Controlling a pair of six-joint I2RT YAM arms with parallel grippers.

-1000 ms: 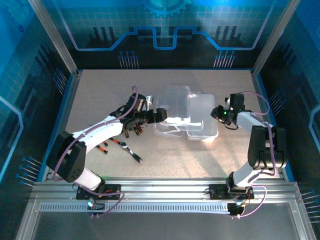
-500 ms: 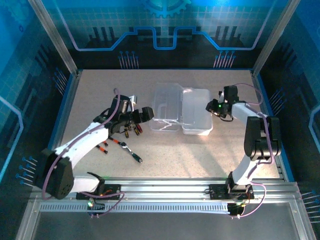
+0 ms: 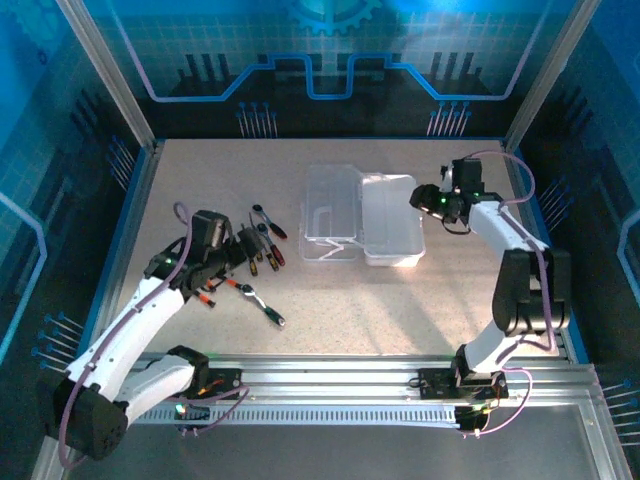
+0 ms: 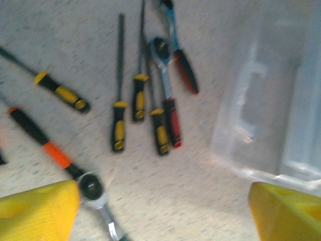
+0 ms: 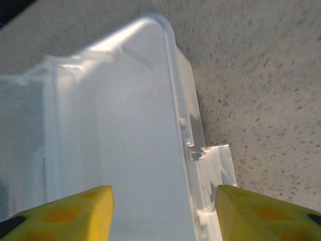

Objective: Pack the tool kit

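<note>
The tool kit's clear plastic case [image 3: 392, 256] lies open mid-table, its lid [image 3: 330, 212] flat to the left of the base. Several yellow-handled screwdrivers [image 4: 119, 131] and a red-handled ratchet [image 4: 170, 120] lie in a bunch left of the case [image 4: 281, 100]. An orange-and-black-handled ratchet wrench [image 4: 47, 145] lies nearer me. My left gripper [image 3: 247, 250] hovers open over these tools [image 3: 262, 250], and nothing sits between its yellow fingers [image 4: 35, 211]. My right gripper [image 3: 420, 199] is open and straddles the case's right rim [image 5: 183, 150], one finger [image 5: 60, 213] over the inside, the other by the handle tab [image 5: 218, 160].
Another ratchet wrench [image 3: 262, 302] lies at the back of the bunch, and a small orange-handled tool [image 3: 206, 297] lies toward the front left. A blue-edged frame [image 3: 135, 200] borders the speckled table. Bare table lies in front of the case and right of it [image 5: 266, 90].
My left arm pulled back from the case's lid to the left and now hangs over the tools. The lid dropped flat open. My right gripper's jaws widened around the rim.
</note>
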